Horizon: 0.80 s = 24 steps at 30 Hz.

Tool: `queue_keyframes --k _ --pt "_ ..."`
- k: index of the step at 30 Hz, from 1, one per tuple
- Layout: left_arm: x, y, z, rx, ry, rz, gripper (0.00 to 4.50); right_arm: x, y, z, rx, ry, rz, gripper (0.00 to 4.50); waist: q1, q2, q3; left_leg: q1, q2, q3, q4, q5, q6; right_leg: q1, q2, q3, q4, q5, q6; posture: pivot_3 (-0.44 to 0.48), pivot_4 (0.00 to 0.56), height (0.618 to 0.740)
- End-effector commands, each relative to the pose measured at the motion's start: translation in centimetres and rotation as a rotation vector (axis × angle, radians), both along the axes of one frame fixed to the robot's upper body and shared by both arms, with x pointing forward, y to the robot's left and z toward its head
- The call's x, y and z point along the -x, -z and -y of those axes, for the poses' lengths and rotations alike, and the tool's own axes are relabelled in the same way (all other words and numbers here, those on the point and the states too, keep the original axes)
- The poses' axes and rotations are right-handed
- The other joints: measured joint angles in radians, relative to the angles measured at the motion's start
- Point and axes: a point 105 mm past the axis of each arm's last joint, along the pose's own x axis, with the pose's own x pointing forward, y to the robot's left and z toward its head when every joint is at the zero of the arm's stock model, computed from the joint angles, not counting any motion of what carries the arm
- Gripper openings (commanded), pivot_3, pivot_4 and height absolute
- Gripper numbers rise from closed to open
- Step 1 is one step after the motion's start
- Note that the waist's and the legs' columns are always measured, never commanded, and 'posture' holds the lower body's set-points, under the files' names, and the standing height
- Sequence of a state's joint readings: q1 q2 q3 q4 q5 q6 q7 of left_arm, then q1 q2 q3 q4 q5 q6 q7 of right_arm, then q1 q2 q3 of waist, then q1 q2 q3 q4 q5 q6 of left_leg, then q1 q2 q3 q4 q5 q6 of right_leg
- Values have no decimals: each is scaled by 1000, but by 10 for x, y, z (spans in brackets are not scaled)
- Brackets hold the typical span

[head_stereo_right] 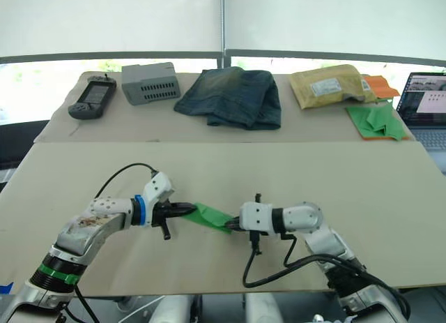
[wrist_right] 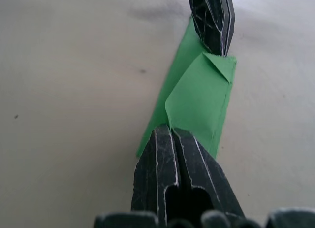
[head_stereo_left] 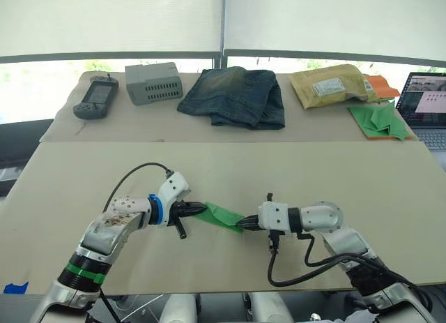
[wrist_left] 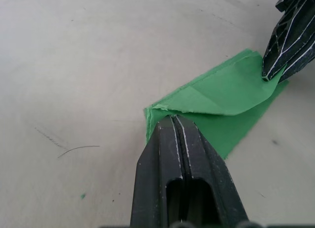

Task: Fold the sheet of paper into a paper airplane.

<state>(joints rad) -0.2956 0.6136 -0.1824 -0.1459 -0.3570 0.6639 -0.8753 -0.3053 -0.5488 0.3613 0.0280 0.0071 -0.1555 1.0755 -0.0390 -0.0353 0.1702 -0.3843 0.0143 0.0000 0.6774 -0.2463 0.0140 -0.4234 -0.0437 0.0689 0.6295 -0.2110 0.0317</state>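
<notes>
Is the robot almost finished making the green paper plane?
Not yet. Done: the sheet of paper is already folded over itself into a narrow layered strip. In hand: the left end effector and the right end effector each pinch one end of it, low over the table. Left: it shows no pointed nose or wings, so most shaping folds remain.

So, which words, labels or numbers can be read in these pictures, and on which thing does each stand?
None can be read.
White label on the yellow padded envelope: print too small.
Laptop screen: text too blurred.
Black handheld device, grey box: no marking legible.
</notes>
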Motion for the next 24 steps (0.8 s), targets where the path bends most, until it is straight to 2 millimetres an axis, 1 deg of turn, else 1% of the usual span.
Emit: queue_keyframes --k 1,6,8,11,15,20,24 --pt "-6 -4 -8 26 -47 -21 0 -4 10 5 55 13 19 33 -1 0 0 0 0 0 0 0 0 0 0 0 0 0 0 0 150 728" --pt "-12 -18 -6 117 -69 -22 0 -5 15 7 75 17 23 33 -2 0 0 1 0 0 0 0 0 0 1 0 1 0 0 0 150 728" --pt "-12 -28 4 193 -41 -13 0 -5 17 8 85 16 23 33 -1 0 0 1 0 0 0 0 0 0 0 0 1 0 0 0 150 728" --pt "-8 -31 15 215 11 -11 0 -5 18 8 87 19 23 33 -1 0 0 1 0 0 0 0 0 1 0 0 1 0 0 0 150 728" --pt "-1 -17 31 182 73 -35 0 -5 18 7 89 22 23 33 -2 0 0 1 0 0 0 0 0 1 1 0 1 0 0 0 150 728" --pt "1 3 24 63 86 -46 0 -6 16 10 90 37 33 33 -3 0 0 1 -1 0 0 0 0 1 1 0 1 0 0 0 150 728" --pt "3 20 16 -3 85 -60 0 -9 5 11 78 41 76 33 -1 0 0 2 0 0 0 0 0 1 0 0 1 0 0 0 150 728"
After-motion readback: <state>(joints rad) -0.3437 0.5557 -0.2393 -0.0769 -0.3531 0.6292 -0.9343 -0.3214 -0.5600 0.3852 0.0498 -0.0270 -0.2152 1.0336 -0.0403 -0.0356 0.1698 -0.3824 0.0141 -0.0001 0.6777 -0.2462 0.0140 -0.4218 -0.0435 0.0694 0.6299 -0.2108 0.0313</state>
